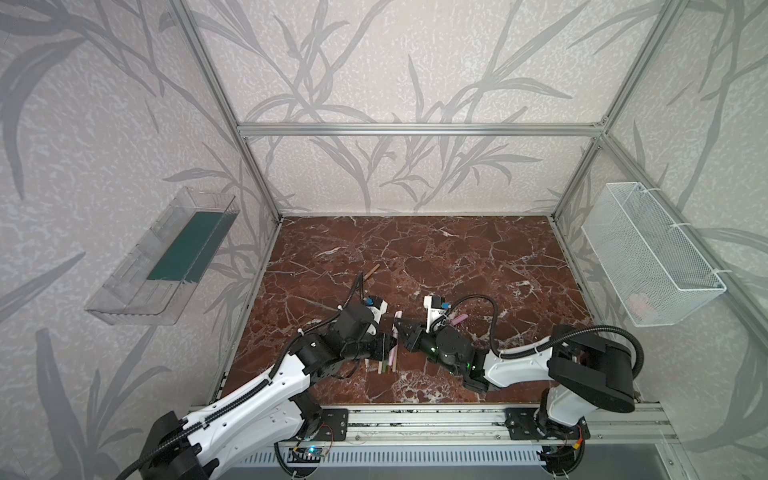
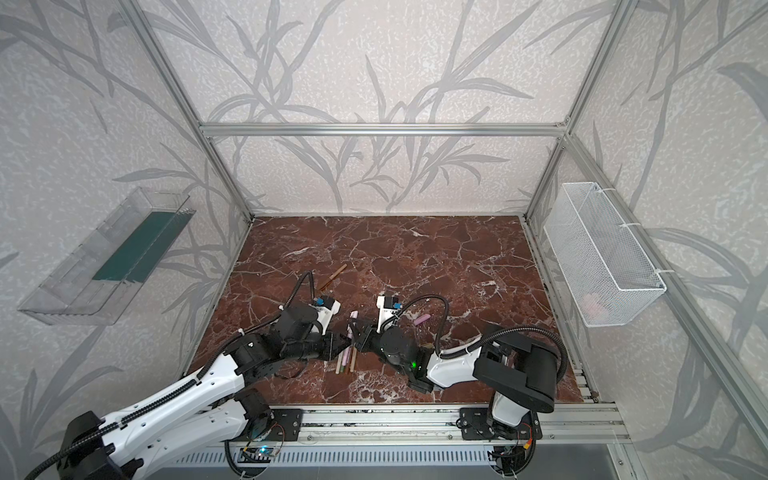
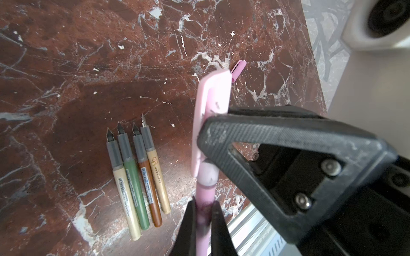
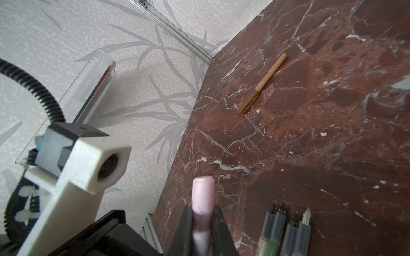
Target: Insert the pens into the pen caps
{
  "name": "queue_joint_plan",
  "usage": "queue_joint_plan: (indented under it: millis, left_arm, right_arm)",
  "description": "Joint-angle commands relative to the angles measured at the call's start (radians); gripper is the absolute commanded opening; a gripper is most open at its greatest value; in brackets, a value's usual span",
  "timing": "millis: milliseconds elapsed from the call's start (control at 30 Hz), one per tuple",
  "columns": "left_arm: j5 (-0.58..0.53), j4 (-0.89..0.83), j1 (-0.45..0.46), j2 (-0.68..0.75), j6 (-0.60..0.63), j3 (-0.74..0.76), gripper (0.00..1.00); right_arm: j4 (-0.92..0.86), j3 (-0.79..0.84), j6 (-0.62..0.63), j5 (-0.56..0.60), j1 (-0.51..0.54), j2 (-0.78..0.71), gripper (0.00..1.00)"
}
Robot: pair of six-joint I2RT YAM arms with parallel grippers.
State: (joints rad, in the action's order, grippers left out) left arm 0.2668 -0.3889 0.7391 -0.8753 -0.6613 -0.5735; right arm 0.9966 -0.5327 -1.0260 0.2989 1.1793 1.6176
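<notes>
Pen (image 3: 205,195) | long axis front-to-back | cap (image 4: 203,192) end toward back wall (image 1: 415,174)

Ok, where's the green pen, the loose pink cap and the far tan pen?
Thin olive green pen (image 3: 135,186): left wrist view, green barrel.
Short pink plastic cap (image 3: 239,69): left wrist view, exposed end.
Long gold-tan pen (image 4: 265,81): right wrist view, near its middle.

left wrist view | gold-tan pen (image 3: 155,169): I read "CAPYBARA" along the barrel, small animal drawing beside it | cream pen (image 3: 122,185), green pen (image 3: 132,175), brown pen (image 3: 145,175): barcode labels, print too small for me to read
</notes>
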Motion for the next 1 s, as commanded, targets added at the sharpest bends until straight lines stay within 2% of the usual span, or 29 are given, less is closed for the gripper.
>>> queue_joint_plan:
  millis: [0, 367, 467, 700, 800, 967]
  left_arm:
    - [-0.252, 0.191, -0.084, 0.026, -0.035, -0.087, 0.0]
    - [-0.207, 0.262, -0.121, 0.005, -0.061, -0.1, 0.0]
    - [-0.174, 0.286, -0.121, 0.011, -0.056, -0.086, 0.0]
    - [-0.116, 0.335, -0.121, 0.033, -0.036, -0.06, 0.0]
    - [-0.116, 0.332, -0.121, 0.045, -0.032, -0.059, 0.1]
    - [-0.117, 0.331, -0.12, 0.051, -0.029, -0.056, 0.34]
  right_arm:
    - [-0.179, 0.025, 0.048, -0.096, 0.088, -0.004, 0.0]
    - [-0.121, 0.011, 0.054, -0.091, 0.09, 0.029, 0.0]
    - [-0.105, 0.013, 0.081, -0.041, 0.087, 0.002, 0.0]
    - [-0.187, -0.072, 0.175, -0.032, 0.061, -0.071, 0.0]
    - [-0.234, -0.1, 0.197, -0.024, 0.04, -0.102, 0.0]
    - [-0.245, -0.105, 0.214, 0.001, 0.013, -0.141, 0.0]
